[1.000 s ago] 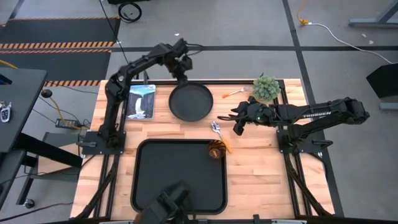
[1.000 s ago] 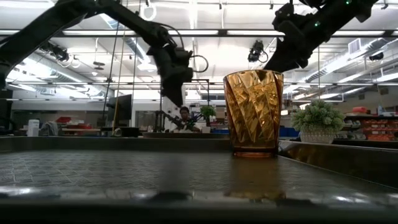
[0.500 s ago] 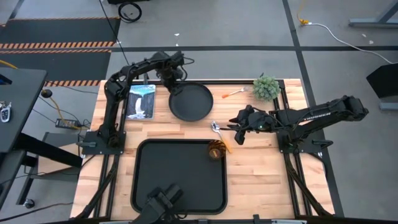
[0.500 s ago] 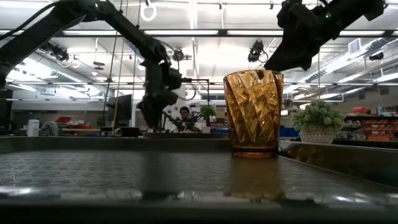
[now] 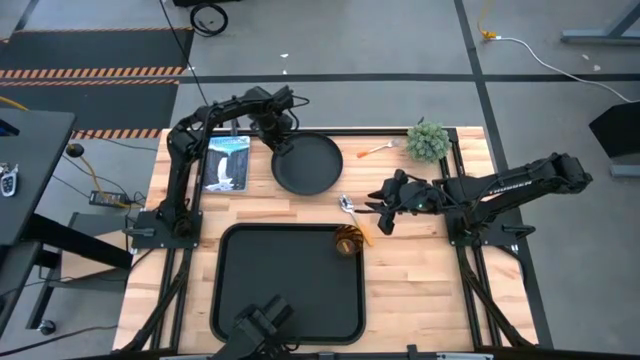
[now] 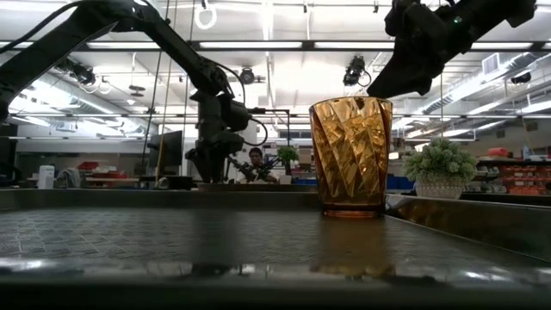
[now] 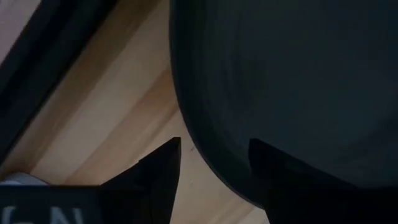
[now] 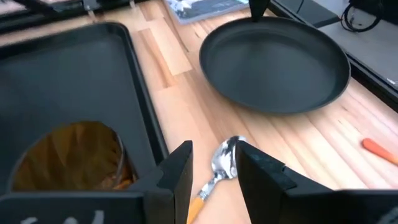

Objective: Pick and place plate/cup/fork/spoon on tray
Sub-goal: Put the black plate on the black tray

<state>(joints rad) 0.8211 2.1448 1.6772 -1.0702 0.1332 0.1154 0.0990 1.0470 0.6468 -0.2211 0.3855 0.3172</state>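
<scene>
The round black plate [image 5: 307, 163] lies on the wood at the table's far middle. My left gripper [image 5: 281, 143] is open at its far-left rim [image 7: 208, 149], one finger over the inside and one outside; I cannot tell whether they touch it. The amber cup [image 5: 348, 240] stands in the far right corner of the black tray [image 5: 290, 290]. The spoon [image 5: 349, 207] lies on the wood between plate and tray. My right gripper [image 8: 214, 158] is open above the spoon's bowl [image 8: 225, 155]. The fork [image 5: 375, 150] lies right of the plate.
A small potted plant [image 5: 427, 142] stands at the far right, just right of the fork. A flat picture card [image 5: 227, 163] lies left of the plate, beside my left arm. The tray's left and near parts [image 5: 260, 300] are bare.
My left gripper has gone down and toward the table's left, from above the plate's far rim to its far-left rim. My right gripper has gone a little toward the near edge, over the spoon. Plate, spoon and cup have kept still.
</scene>
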